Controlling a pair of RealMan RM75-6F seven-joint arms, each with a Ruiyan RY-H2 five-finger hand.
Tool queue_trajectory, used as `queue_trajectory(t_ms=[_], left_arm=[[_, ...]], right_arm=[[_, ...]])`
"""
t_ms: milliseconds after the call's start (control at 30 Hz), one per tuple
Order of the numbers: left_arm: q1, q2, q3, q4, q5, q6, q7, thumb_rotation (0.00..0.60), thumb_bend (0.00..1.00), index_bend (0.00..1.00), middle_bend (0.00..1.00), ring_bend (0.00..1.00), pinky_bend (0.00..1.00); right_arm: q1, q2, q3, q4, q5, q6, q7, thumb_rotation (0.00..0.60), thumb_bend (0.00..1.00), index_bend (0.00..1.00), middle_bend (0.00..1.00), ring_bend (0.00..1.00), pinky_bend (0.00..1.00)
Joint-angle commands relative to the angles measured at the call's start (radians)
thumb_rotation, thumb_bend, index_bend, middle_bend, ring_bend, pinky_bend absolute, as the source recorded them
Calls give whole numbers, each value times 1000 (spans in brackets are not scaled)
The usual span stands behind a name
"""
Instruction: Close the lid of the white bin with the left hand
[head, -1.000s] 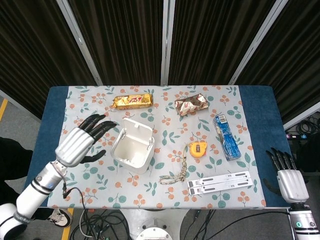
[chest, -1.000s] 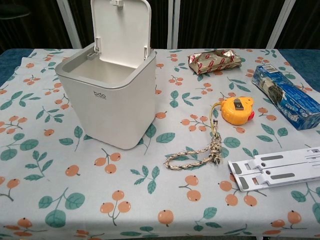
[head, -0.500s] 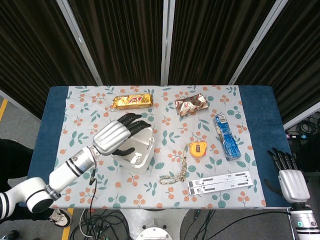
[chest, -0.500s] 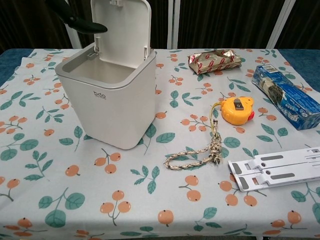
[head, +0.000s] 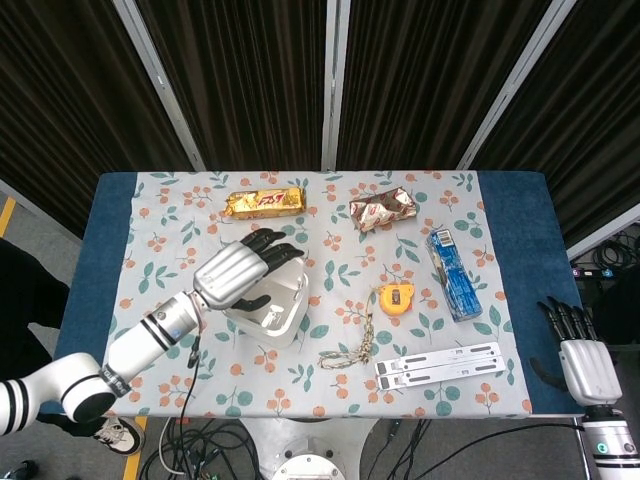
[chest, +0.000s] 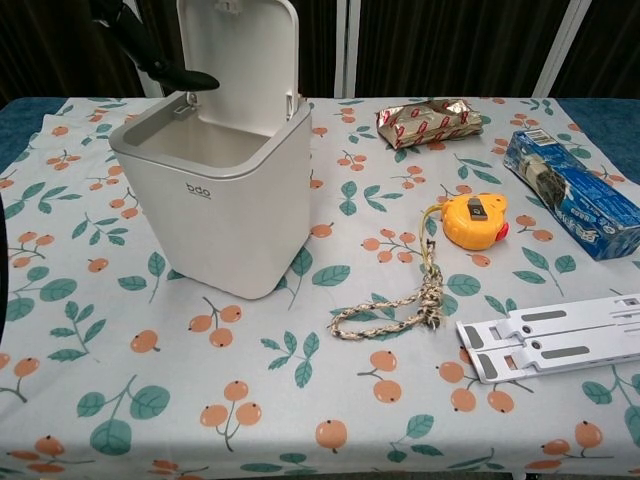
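Note:
The white bin (chest: 215, 195) stands on the left part of the table, its lid (chest: 240, 55) raised nearly upright at the back. From above, the bin (head: 282, 312) lies partly under my left hand (head: 240, 272), whose dark fingers (head: 272, 246) reach over the top of the lid and hide most of it. In the chest view only the left hand's dark fingers (chest: 150, 50) show, just left of the lid and above the bin's rim. The hand holds nothing. My right hand (head: 585, 366) hangs off the table's right front corner, fingers extended, holding nothing.
A gold snack bar (head: 264, 202) lies behind the bin. To the right are a crumpled packet (chest: 428, 121), a blue pack (chest: 570, 195), a yellow tape measure (chest: 476, 220) with a braided rope (chest: 400, 310), and a white folding stand (chest: 550, 335).
My left hand swung in from the table's left side to over the bin, then edged a little further across the lid. The lid has shifted very slightly. The right hand stayed put.

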Motion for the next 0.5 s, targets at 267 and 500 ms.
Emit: queue_trajectory(t_ms=[267,500], left_arm=[[37,111,46,-132,25,27,27,600,309,110,180,47,108],[75,123,97,-159,61,60,58,600,309,110,180,46,109]], right_arm=[[6,-5,-2,-3,0,-14,-11,600,185,0,0,0,0],[12,-12,-3,-1,9,-36,-17,600,185,0,0,0,0]])
